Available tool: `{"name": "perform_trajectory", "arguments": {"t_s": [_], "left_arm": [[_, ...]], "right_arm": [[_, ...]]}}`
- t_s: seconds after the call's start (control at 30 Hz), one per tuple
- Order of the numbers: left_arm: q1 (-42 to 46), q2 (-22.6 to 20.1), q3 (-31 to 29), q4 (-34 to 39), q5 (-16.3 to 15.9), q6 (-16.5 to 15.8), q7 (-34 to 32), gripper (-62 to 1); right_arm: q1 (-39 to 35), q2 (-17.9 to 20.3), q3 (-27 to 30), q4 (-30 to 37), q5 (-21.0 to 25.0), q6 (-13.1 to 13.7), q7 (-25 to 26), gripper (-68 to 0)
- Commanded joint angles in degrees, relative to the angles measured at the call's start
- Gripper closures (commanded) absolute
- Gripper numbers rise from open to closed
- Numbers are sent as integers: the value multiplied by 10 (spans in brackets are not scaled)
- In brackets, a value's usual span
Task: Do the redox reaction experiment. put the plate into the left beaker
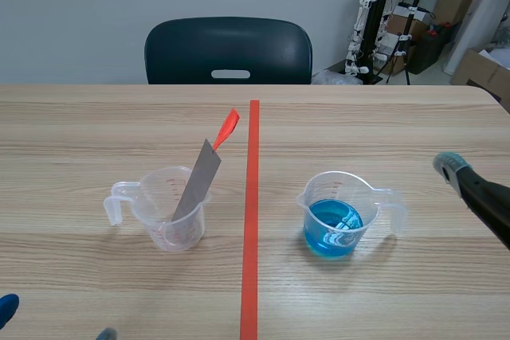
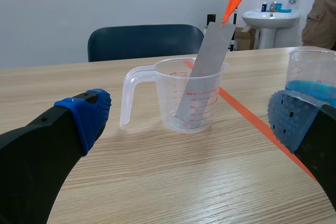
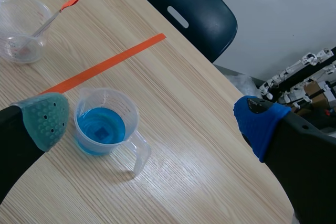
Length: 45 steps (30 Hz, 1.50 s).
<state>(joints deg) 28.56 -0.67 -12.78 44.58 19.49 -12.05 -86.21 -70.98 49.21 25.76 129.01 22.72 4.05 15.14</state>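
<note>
Plate point(image 1: 195, 182) is in the left beaker point(image 1: 171, 214). Its bottom end sits on the beaker floor and its upper part rests against the rim, so the rim is what props it.

The long axis is tilted, not upright. The end with the orange tag point(image 1: 228, 127) points up and leans out past the left beaker's rim, toward the tape line point(image 1: 252, 197) and the chair point(image 1: 229, 52). The left beaker looks dry inside, with no liquid visible. Its handle is on the side away from the tape.

Left claw point(image 2: 186, 119) is wide open and holds nothing. It sits low over the counter point(image 1: 80, 133) on the robot's side of the left beaker, well apart from it, with the beaker straight ahead between the fingers.

Right claw point(image 3: 152, 119) is also wide open and empty. It is far from the left beaker, out past the blue-liquid beaker point(image 1: 335, 216).

My read is that the placing step looks complete, since nothing grips the plate and it stays put on its own lean. The risk is that the plate's top-heavy lean could tip the light beaker if it gets bumped.
</note>
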Motion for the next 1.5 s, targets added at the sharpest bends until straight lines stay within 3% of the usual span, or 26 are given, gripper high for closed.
{"name": "perform_trajectory", "arguments": {"t_s": [0.0, 1.47], "left_arm": [[2, -5, -1, 9, -4, -1, -10, -623], [1, -5, -1, 9, -4, -1, -10, -623]], "right_arm": [[7, 0, 2, 4, 4, -3, 6, -679], [16, 0, 2, 4, 4, -2, 4, -679]]}}
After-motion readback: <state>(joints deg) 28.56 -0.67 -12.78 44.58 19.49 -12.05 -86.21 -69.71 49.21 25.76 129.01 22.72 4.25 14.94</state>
